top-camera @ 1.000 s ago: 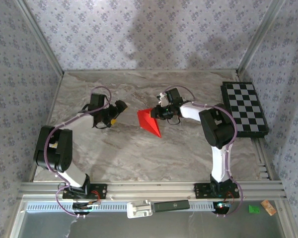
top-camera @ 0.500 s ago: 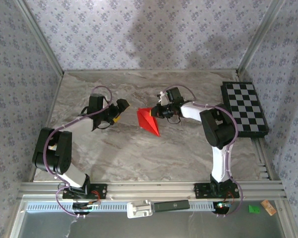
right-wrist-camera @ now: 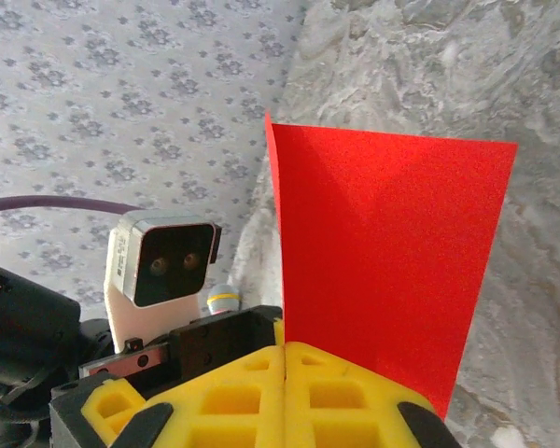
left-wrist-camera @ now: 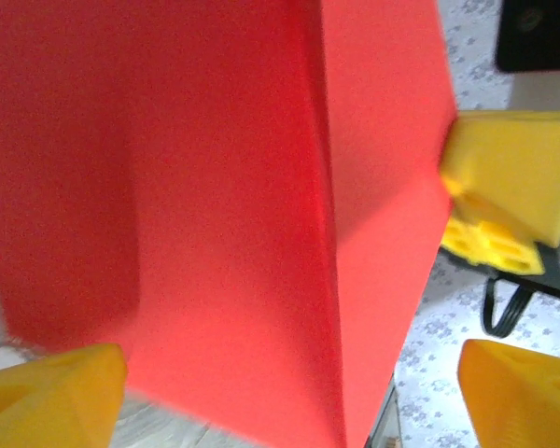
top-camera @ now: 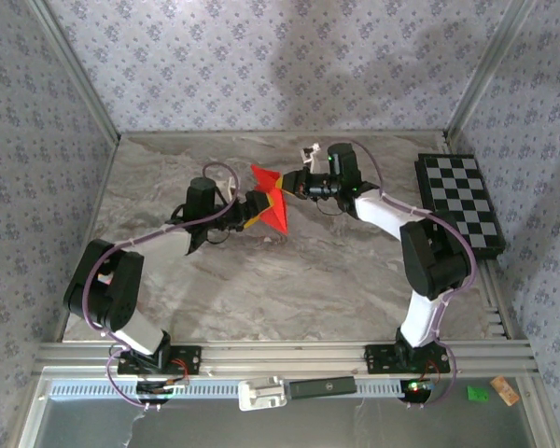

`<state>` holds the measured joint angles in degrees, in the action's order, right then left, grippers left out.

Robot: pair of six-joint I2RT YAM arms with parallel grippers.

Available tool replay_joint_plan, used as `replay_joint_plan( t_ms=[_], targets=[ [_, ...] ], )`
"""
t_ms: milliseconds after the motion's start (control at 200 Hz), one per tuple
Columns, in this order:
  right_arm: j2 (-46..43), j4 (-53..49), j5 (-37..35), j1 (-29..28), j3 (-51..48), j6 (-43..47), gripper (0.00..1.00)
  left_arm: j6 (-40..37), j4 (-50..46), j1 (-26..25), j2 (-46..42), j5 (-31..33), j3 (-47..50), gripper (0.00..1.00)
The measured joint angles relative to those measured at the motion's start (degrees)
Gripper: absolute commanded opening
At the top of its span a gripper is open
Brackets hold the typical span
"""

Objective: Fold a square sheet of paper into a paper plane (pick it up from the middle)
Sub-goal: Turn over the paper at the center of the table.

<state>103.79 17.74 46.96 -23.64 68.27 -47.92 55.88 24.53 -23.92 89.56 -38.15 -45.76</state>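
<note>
The square sheet of paper (top-camera: 271, 201), bright red and creased into a smaller pointed shape, hangs in the air over the middle of the table, between the two arms. My right gripper (top-camera: 291, 185) is shut on its right edge; in the right wrist view the yellow fingers (right-wrist-camera: 355, 392) press together at the gripper (right-wrist-camera: 285, 350) and the paper (right-wrist-camera: 383, 261) stands up out of them. My left gripper (top-camera: 252, 207) is open, reaching in from the left. In the left wrist view the paper (left-wrist-camera: 215, 187) lies between the spread tips of that gripper (left-wrist-camera: 289, 392).
A black-and-white chequered board (top-camera: 462, 205) lies at the table's right edge. The left arm's wrist camera (right-wrist-camera: 163, 266) faces the right gripper at close range. Patterned walls enclose the marble table (top-camera: 289, 280) on three sides.
The right gripper has lifted the red paper up and toward the back. The left gripper has moved right, and its open fingers now straddle the paper.
</note>
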Motion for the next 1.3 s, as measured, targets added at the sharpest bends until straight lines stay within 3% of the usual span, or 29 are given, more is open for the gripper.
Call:
replay_joint_plan(
  t_ms=[215, 470, 1124, 1299],
  targets=[
    [0.0, 6.8, 2.2, 0.0, -2.9, -8.0, 0.04, 2.1, 6.9, -1.1, 0.8, 0.0, -0.5, 0.68],
    [0.0, 12.4, 3.5, 0.0, -3.4, -13.2, 0.05, 3.6, 12.2, -1.6, 2.4, -0.9, -2.0, 0.55],
    [0.0, 16.7, 3.9, 0.9, -4.8, -16.4, 0.08, 7.1, 19.0, -1.6, 4.0, -0.9, -1.9, 0.28],
    [0.0, 16.8, 3.9, 1.1, -4.9, -16.7, 0.14, 8.1, 18.9, -1.6, 4.7, -0.7, -1.9, 0.19]
  ],
)
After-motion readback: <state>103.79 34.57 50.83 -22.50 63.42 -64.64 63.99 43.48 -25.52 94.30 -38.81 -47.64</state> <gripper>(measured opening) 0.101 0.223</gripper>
